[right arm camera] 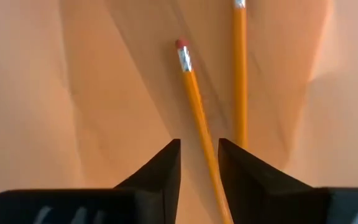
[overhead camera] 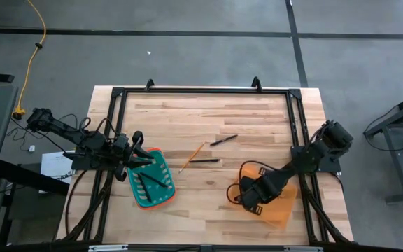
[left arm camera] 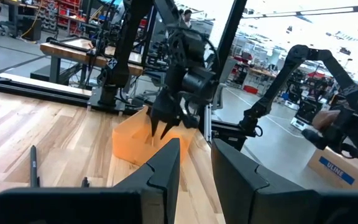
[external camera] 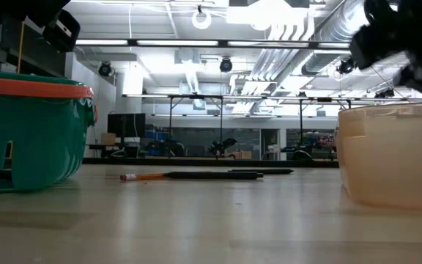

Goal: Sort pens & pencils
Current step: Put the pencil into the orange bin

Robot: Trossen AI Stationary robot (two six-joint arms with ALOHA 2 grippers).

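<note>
A teal basket (overhead camera: 152, 183) sits at the table's left with two dark pens (overhead camera: 155, 180) lying in it. My left gripper (overhead camera: 140, 158) (left arm camera: 196, 146) hovers open over the basket's far-left rim. An orange bin (overhead camera: 280, 206) (left arm camera: 132, 140) sits at the right, and my right gripper (overhead camera: 251, 198) (right arm camera: 199, 149) reaches down into it, open. Two pencils lie on the bin's floor. One pencil (right arm camera: 191, 87) runs between the right fingers, which stand wider than it. The other pencil (right arm camera: 239, 74) lies beside it. One pencil (overhead camera: 191, 158) and two pens (overhead camera: 224, 140) (overhead camera: 205, 161) lie mid-table.
A black frame (overhead camera: 201, 91) borders the tabletop. In the low view the basket (external camera: 28, 132) and the bin (external camera: 394, 154) flank the loose pencil (external camera: 145, 177) and pens (external camera: 211, 175). Bare wood lies along the far and near sides of the table.
</note>
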